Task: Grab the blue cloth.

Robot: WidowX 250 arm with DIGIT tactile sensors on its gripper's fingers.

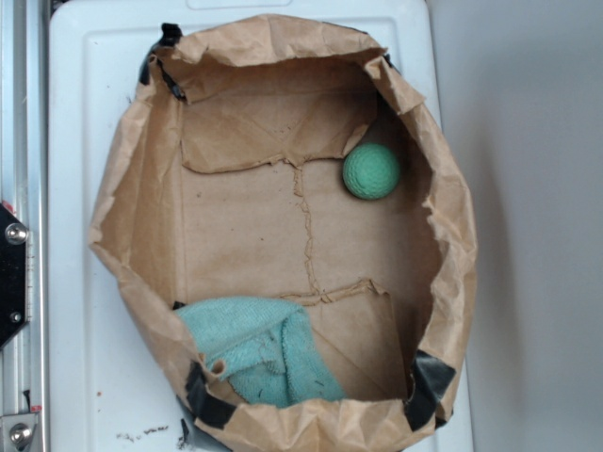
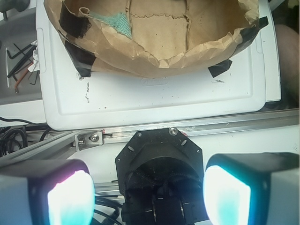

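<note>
The blue cloth (image 1: pixel 259 353) lies crumpled in the near-left corner of the brown paper bag (image 1: pixel 122 217), partly folded over itself. In the wrist view only a teal strip of the cloth (image 2: pixel 117 21) shows over the bag's rim (image 2: pixel 154 58), at the top left. My gripper (image 2: pixel 147 197) is open, its two glowing pads (image 2: pixel 70 197) wide apart with nothing between them. It hangs over the black robot base (image 2: pixel 159 159), well short of the bag. The gripper does not show in the exterior view.
A round green ball (image 1: pixel 371 171) rests against the bag's far-right wall. The bag stands on a white plastic board (image 1: pixel 75 141), held by black tape (image 2: pixel 77 58). An aluminium rail (image 2: pixel 234 124) runs between board and base. Hex keys (image 2: pixel 18 56) lie off to the left.
</note>
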